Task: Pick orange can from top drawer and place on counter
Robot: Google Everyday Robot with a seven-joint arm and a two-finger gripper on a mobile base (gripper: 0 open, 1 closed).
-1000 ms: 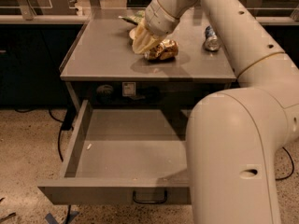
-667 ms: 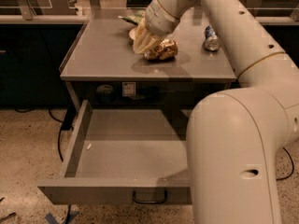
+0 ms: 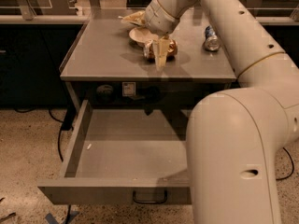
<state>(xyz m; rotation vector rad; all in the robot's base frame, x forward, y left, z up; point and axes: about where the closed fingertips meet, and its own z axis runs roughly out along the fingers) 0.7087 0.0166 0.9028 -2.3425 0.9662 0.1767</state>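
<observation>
The orange can lies on its side on the counter, near the middle. My gripper hangs just above and to the left of the can with its fingers spread apart. One pale finger reaches down in front of the can and hides its middle. The top drawer is pulled out below the counter, and nothing shows in the part of it I can see. My arm hides its right side.
A blue and silver can lies on the counter's right side. The drawer's dark bar handle faces the front. My large arm body fills the right foreground. Cables trail on the floor at the left.
My gripper has stayed over the orange can and its fingers have spread. The can stays lying in the same spot on the counter.
</observation>
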